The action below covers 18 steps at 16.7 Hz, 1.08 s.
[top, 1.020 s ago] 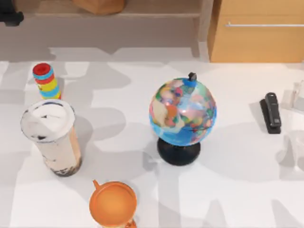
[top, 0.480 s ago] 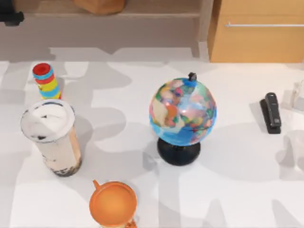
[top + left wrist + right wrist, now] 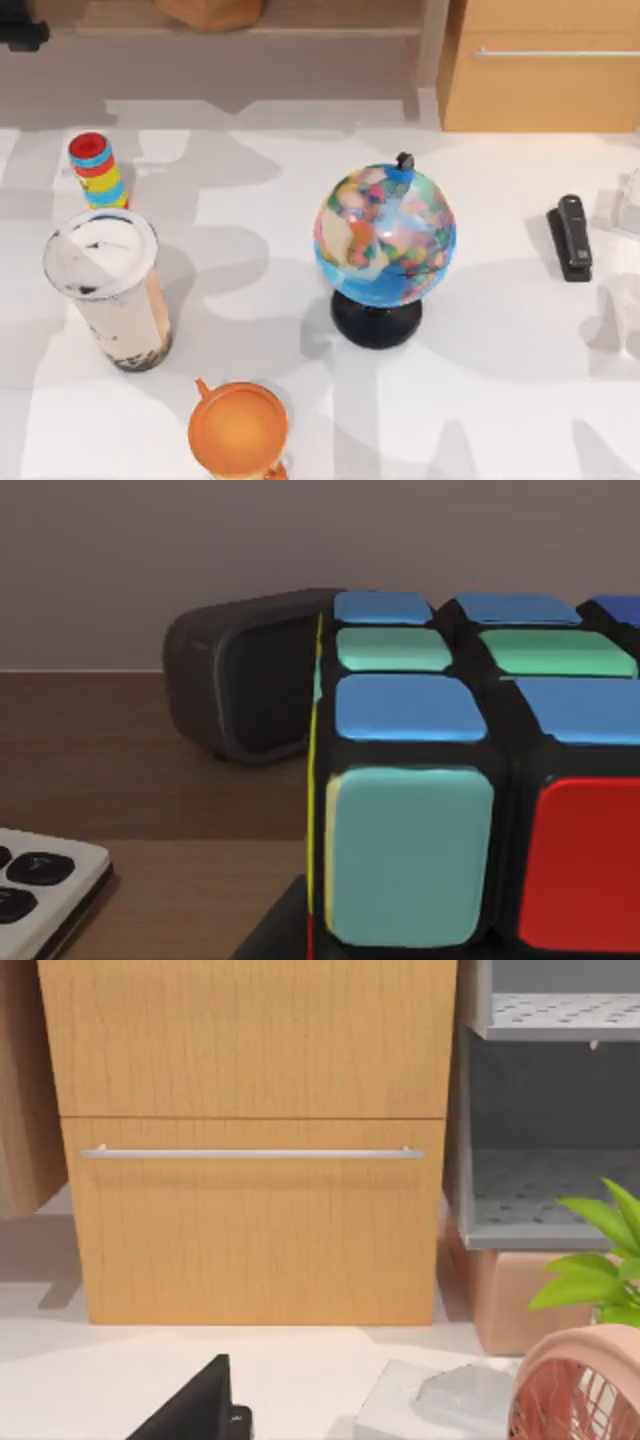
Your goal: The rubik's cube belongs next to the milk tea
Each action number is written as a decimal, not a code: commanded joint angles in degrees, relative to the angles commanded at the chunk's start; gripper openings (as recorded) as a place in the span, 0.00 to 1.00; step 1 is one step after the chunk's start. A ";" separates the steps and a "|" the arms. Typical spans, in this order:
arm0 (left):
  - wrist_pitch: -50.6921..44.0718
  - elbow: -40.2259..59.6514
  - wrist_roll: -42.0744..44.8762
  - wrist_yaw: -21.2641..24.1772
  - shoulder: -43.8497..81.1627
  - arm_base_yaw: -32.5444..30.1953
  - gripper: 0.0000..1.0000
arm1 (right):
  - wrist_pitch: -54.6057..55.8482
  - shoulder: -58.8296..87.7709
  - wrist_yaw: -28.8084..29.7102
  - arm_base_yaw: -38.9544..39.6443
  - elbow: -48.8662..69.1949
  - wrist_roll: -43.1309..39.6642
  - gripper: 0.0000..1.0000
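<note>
Rubik's cube [image 3: 470, 770], black body w/ coloured squares, on a wooden surface, not yet beside the tall clear beige milk tea [image 3: 110, 290] at 9 o'clock; grip state: can't tell.

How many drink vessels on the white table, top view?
2. The tall clear plastic milk tea cup stands near the table's left edge; the orange mug sits at the near edge, right of the cup. The colourful globe may hide something small.

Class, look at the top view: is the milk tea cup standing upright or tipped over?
Upright. The milk tea stands on its dark-pearled base on the table, white top uppermost.
</note>
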 joint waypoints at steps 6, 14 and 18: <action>-0.71 0.08 0.08 -0.02 -0.35 0.01 0.00 | 0.00 0.00 0.00 0.00 0.00 0.00 1.00; -20.69 8.15 3.02 0.30 -8.40 0.87 0.00 | 0.00 0.00 0.00 0.00 0.00 0.00 1.00; -40.04 12.27 5.30 -0.29 -14.15 1.39 0.00 | 0.00 0.00 0.00 0.00 0.00 0.00 1.00</action>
